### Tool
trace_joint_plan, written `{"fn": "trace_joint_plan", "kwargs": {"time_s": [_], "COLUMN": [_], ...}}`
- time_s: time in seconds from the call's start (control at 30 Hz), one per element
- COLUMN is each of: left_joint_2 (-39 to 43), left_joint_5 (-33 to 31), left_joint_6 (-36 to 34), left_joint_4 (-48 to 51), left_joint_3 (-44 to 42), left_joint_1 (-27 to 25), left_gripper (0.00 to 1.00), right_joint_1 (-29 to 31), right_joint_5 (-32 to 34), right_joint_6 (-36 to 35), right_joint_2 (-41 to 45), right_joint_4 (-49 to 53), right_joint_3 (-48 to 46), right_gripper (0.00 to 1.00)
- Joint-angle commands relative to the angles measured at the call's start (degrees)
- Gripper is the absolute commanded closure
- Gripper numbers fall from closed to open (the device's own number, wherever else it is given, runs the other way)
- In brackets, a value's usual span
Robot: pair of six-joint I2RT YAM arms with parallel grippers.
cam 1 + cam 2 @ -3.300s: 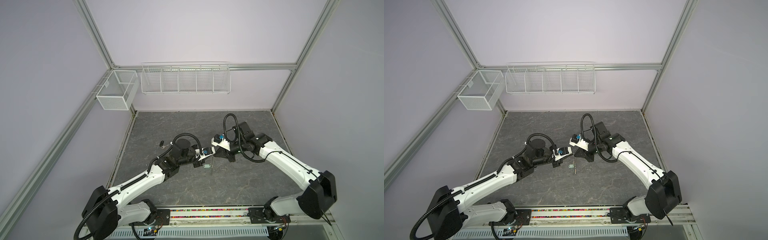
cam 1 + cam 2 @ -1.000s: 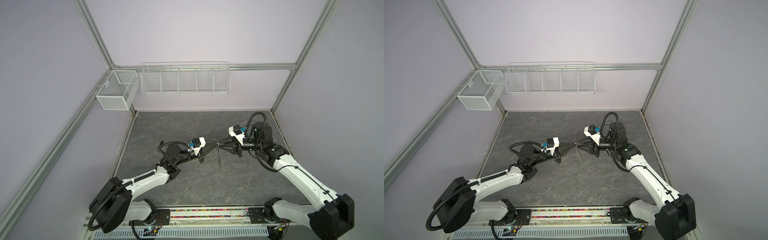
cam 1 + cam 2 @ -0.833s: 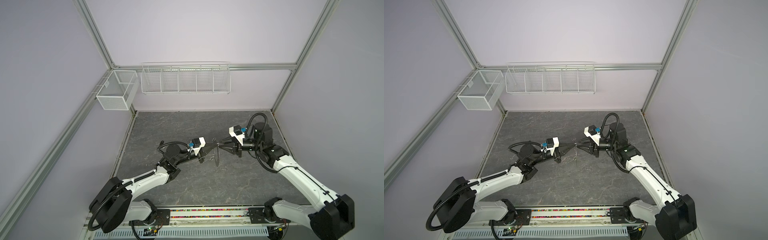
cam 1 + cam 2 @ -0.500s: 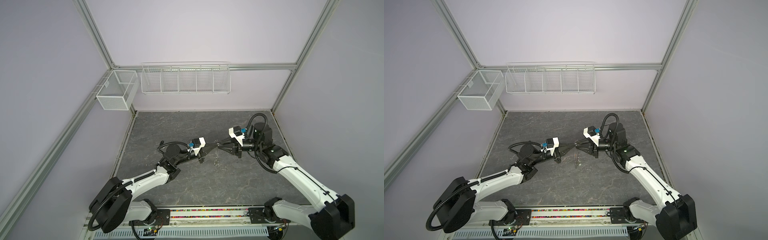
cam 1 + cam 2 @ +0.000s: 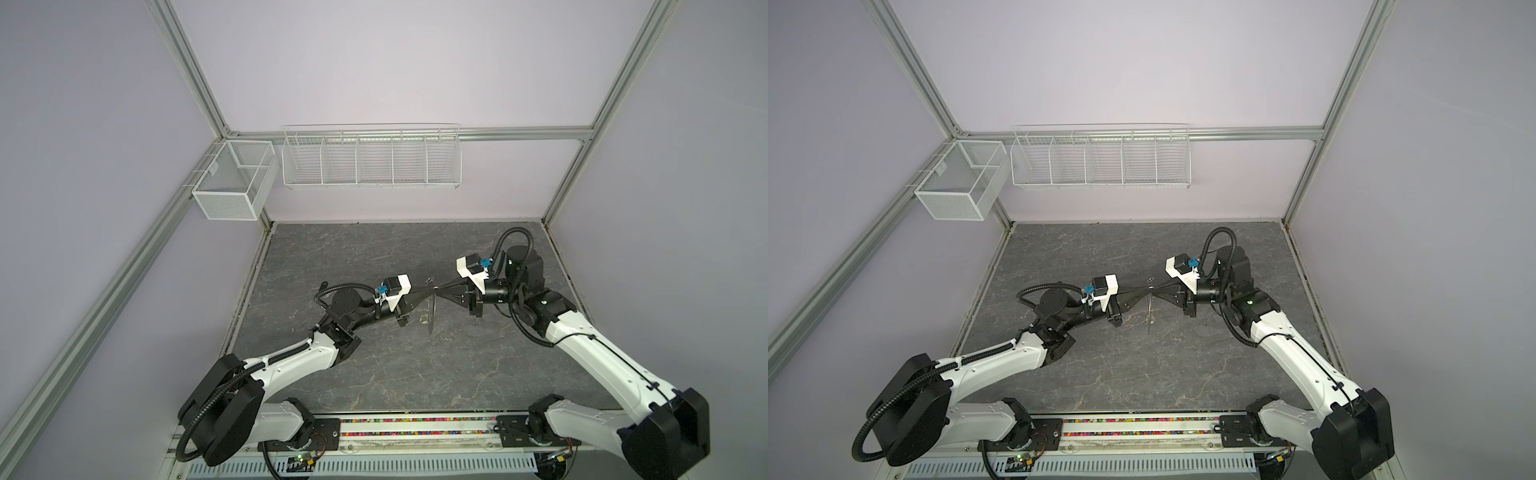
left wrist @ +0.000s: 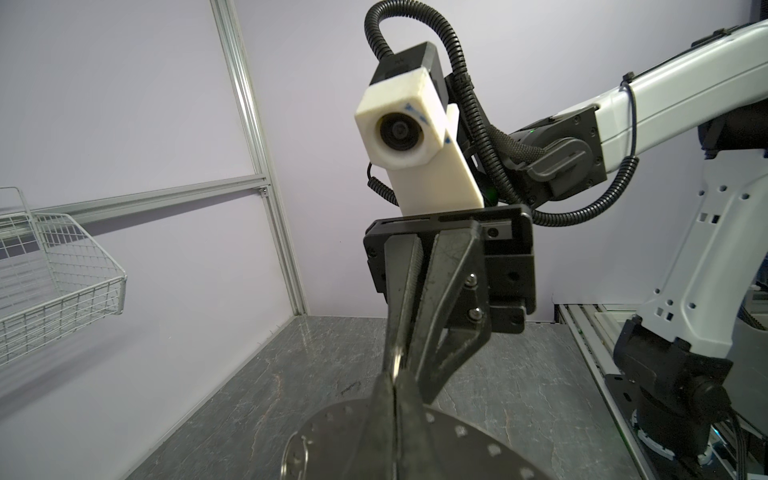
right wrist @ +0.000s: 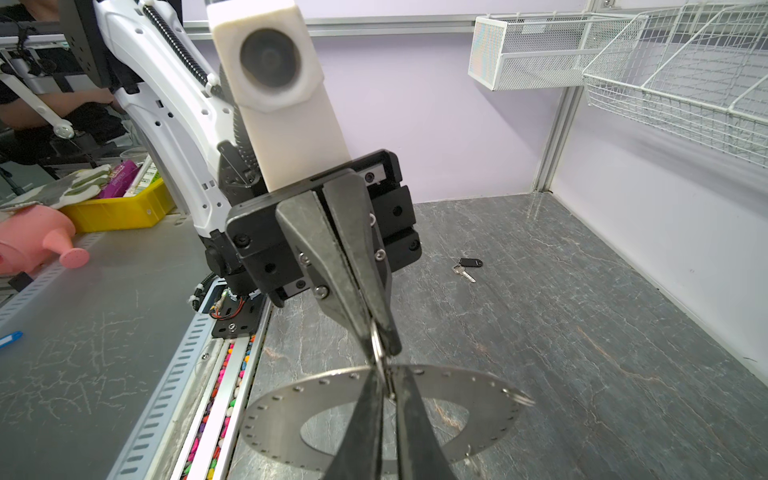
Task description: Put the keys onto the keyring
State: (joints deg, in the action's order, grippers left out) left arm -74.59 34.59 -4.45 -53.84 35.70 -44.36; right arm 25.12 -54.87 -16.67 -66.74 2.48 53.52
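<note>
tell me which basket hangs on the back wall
The long wire basket with five bins; the smaller mesh box hangs on the left side rail.

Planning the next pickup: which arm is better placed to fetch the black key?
Left, probably: the black key lies on that arm's side, behind the left gripper. The right gripper, also shut on the keyring, could hold it alone.

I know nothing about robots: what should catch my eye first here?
The two arms meet tip to tip over the table: the left gripper and right gripper both pinch the rim of a grey keyring, holding it up on edge. One black key lies loose on the table, apart from them.
</note>
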Motion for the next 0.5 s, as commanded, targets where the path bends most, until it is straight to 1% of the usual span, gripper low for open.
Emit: {"fn": "trace_joint_plan", "kwargs": {"time_s": [0.0, 0.07, 0.1, 0.23, 0.27, 0.37, 0.47], "left_joint_2": [0.12, 0.41, 0.71, 3.73, 5.0, 8.59, 10.86], "left_joint_5": [0.97, 0.59, 0.28, -3.15, -4.4, -6.63, -8.26], "left_joint_6": [-0.55, -1.48, -2.02, -6.23, -8.1, -14.17, -17.37], "left_joint_4": [0.22, 1.49, 2.58, 9.9, 12.69, 22.35, 27.32], "left_joint_3": [0.42, 0.41, 0.42, 0.49, 0.5, 1.45, 1.49], "left_joint_1": [0.1, 0.14, 0.12, 0.12, 0.13, 0.15, 0.13], "left_gripper": [1.0, 1.0, 0.94, 0.64, 0.62, 0.6, 0.6], "right_joint_1": [0.38, 0.39, 0.41, 0.77, 1.06, 2.72, 3.89], "right_joint_5": [0.63, 1.47, 1.98, 6.26, 7.86, 13.08, 16.42], "right_joint_6": [-2.23, -3.02, -3.34, -5.6, -7.04, -11.54, -14.45], "right_joint_2": [1.57, 1.71, 1.69, 1.58, 1.7, 2.46, 3.17], "right_joint_4": [1.83, 2.65, 3.07, 6.4, 7.4, 9.87, 10.07], "right_joint_3": [-0.43, -0.4, -0.34, 0.39, 0.45, 0.45, 0.18], "right_gripper": [0.9, 0.91, 0.91, 0.92, 0.92, 0.92, 0.92]}}
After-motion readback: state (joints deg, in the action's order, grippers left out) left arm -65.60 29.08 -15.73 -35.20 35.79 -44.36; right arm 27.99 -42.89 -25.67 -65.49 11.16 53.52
